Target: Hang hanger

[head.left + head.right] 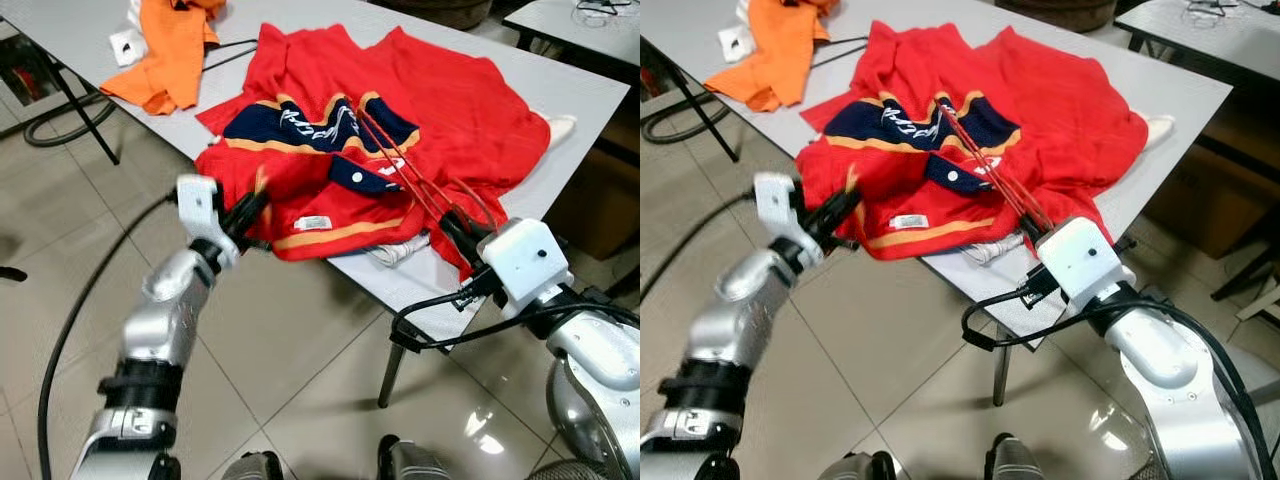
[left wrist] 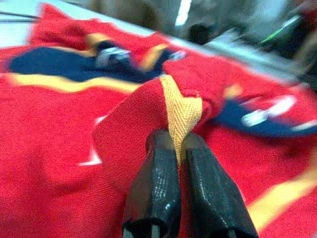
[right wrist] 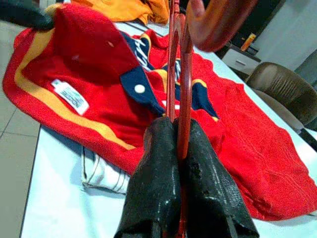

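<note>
Right gripper (image 3: 181,148) clamps red hanger (image 1: 400,170), left gripper (image 2: 181,148) pinches shirt (image 1: 450,110) trim; thin wire may slip, snagging collar

Hidden and unclear from my seat

Past the red shirt (image 1: 400,110), the orange garment (image 1: 170,45) runs off the frame's top; my left wrist view smears the shirt's far collar; the white folded cloth (image 3: 101,173) lies mostly under the shirt; the hanger (image 3: 181,74) is cut off above.
</note>
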Motion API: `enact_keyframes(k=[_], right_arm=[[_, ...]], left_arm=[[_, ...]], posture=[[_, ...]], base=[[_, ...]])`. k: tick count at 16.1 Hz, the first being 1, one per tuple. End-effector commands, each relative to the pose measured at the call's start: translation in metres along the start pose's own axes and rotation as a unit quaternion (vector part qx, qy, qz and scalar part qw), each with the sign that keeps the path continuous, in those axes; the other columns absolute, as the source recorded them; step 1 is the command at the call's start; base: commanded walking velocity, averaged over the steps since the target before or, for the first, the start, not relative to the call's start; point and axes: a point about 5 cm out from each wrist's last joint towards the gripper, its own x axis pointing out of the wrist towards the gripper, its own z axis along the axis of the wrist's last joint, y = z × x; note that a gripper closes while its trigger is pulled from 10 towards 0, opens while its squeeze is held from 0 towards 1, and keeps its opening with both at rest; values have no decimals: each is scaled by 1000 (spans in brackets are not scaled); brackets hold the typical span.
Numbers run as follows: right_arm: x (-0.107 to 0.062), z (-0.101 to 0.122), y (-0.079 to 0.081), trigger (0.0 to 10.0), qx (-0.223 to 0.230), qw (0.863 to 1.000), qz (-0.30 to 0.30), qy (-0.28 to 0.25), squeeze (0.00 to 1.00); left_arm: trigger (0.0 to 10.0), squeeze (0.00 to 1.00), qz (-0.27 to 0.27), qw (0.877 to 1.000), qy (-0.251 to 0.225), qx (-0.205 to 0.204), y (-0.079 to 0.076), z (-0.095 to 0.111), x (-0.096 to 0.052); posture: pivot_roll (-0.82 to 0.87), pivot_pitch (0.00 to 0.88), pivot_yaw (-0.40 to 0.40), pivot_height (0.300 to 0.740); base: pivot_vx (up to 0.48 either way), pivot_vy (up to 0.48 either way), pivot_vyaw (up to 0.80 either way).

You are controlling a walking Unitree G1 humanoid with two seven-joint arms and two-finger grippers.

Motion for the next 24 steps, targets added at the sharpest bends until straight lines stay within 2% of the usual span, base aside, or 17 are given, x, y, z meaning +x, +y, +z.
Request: enact_keyframes(k=[1, 3, 4, 6, 11, 13, 16, 17, 18, 19, 20, 21, 24], right_arm=[[1, -1, 3, 10000, 1, 1000, 2, -1, 0], [3, -2, 5, 10000, 3, 1000, 3, -2, 0], [4, -2, 5, 10000, 3, 1000, 3, -2, 0], [6, -1, 4, 10000, -2, 1000, 8, -6, 0], [8, -2, 3, 10000, -5, 1000, 6, -6, 0], [8, -2, 4, 10000, -6, 1000, 7, -7, 0], [8, -2, 5, 10000, -5, 1000, 8, -7, 0], [9, -2, 5, 10000, -5, 1000, 8, -7, 0], [9, -2, 6, 10000, -5, 1000, 9, -8, 0], [8, -2, 6, 10000, -4, 1000, 8, -8, 0], [9, -2, 6, 10000, -3, 1000, 7, -8, 0], [10, -3, 7, 10000, -3, 1000, 6, -8, 0], [11, -2, 9, 10000, 1, 1000, 4, -12, 0]], left_arm=[[0, 0, -42, 999, -15, -29, -6, 14, 1], [0, 0, -57, 994, -11, -92, -3, 15, -1], [0, 0, -59, 993, -9, -100, -2, 14, -2], [0, 0, -67, 986, 1, -156, 5, 9, -7], [0, 0, -83, 981, 6, -177, 7, 14, -12], [0, 0, -103, 972, 3, -210, 6, 16, -13], [0, 0, -118, 968, 9, -223, 6, 16, -17], [0, 0, -112, 970, 6, -217, 7, 17, -17], [0, 0, -92, 977, 8, -193, 10, 17, -17], [0, 0, -44, 996, 26, -67, 15, 17, -15], [0, 0, -21, 999, 26, -7, 17, 19, -13], [0, 0, -5, 998, -6, 59, 11, 28, -8], [0, 0, -30, 998, -5, 50, -4, 23, -8]], posture=[[-163, 141, 109, 740], [-166, 137, 106, 740], [-170, 136, 101, 740], [-171, 134, 100, 740], [-167, 128, 103, 740], [-166, 129, 104, 740], [-164, 131, 101, 740], [-164, 131, 101, 740], [-161, 131, 97, 740], [-158, 133, 95, 740], [-158, 133, 95, 740], [-152, 132, 93, 740], [-143, 135, 98, 740]], base=[[0, 0, 0], [0, 0, 0], [0, 0, 0], [0, 0, 0], [0, 0, 0], [0, 0, 0], [0, 0, 0], [0, 0, 0], [0, 0, 0], [0, 0, 0], [0, 0, 0], [0, 0, 0], [0, 0, 0]])
